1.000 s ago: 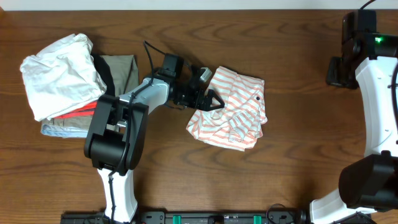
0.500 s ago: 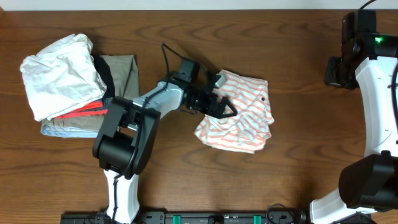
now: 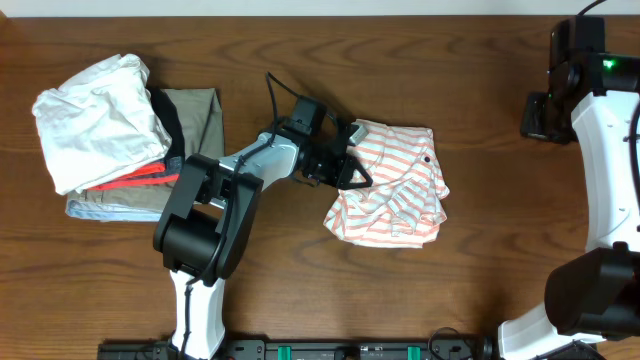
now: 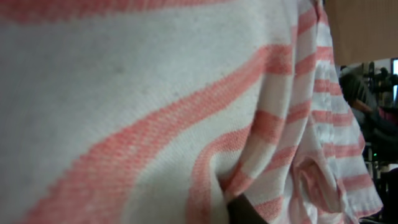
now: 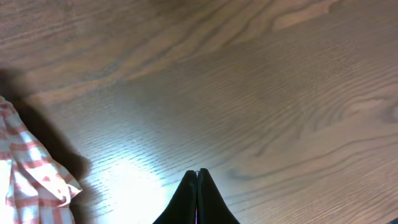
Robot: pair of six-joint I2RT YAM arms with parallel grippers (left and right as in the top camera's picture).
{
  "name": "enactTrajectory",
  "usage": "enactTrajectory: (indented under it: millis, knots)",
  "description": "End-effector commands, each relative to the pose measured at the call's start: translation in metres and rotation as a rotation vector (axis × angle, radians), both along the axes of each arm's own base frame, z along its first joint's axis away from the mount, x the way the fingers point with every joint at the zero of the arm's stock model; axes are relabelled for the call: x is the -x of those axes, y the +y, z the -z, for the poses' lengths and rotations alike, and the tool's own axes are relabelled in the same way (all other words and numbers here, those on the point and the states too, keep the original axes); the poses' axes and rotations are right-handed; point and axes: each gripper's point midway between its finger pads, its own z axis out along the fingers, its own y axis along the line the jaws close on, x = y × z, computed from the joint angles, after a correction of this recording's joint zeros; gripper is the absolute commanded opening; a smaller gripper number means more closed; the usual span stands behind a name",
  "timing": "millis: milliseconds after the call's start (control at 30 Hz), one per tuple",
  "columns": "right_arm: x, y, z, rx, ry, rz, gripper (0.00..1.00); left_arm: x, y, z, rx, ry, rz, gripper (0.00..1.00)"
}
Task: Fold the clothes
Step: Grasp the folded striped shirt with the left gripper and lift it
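Note:
A crumpled shirt with orange and white stripes [image 3: 392,188] lies mid-table. My left gripper [image 3: 352,172] is at its left edge, its fingers closed into the cloth. Striped fabric [image 4: 155,93] fills the left wrist view, pressed close to the lens, with one dark fingertip [image 4: 241,211] poking out at the bottom. My right gripper [image 5: 198,173] is shut with nothing in it, hovering over bare wood. A corner of the striped shirt [image 5: 25,180] shows at the left of the right wrist view.
A pile of clothes sits at the left: a bunched white garment [image 3: 100,120] on top, an olive one [image 3: 195,115] beside it, a red piece [image 3: 140,178] and a pale one [image 3: 100,208] beneath. The right arm [image 3: 600,120] stands along the right edge.
The left gripper's jaws, wide open before, have closed on the shirt's left edge. The left arm reached further right and the shirt shifted right with it. The right arm stayed still.

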Motion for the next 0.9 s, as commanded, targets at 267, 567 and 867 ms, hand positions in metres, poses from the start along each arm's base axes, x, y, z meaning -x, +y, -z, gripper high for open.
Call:
enactTrajectory:
  millis: [267, 567, 867]
  knots:
    - [0.003, -0.002, 0.0, 0.002, 0.007, 0.0, 0.01, -0.001, -0.001, -0.008, 0.05, 0.048, -0.016, 0.06]
    - [0.004, -0.002, 0.0, 0.006, 0.018, -0.021, 0.01, -0.037, 0.104, -0.029, -0.328, -0.032, -0.276, 0.06]
    - [0.004, -0.002, 0.0, 0.006, 0.017, -0.021, 0.01, -0.064, 0.217, -0.113, -0.625, -0.211, -0.422, 0.06]
